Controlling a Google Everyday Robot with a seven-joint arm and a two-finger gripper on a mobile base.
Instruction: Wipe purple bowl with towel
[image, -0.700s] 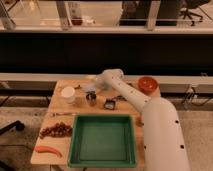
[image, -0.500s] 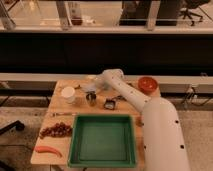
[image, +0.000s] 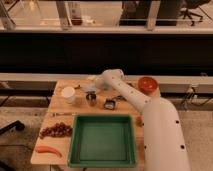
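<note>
Wooden table (image: 56, 102) below a dark window wall. White arm (image: 150, 120) up from lower right, bent over the back of the table, pointing left. Green tray (image: 102, 118) front centre, just left of the arm's base. Orange-red bowl (image: 147, 83) at back right corner. Dark red grapes (image: 56, 131) left of tray. White cup (image: 68, 94) back left. Red pepper (image: 48, 149) at front left corner. Pale patch at back edge, probably the towel (image: 91, 78), just behind gripper (image: 90, 90); released or clenched: cannot tell. Small dark can (image: 91, 98) just below gripper. Purple bowl not made out, possibly hidden by arm.
</note>
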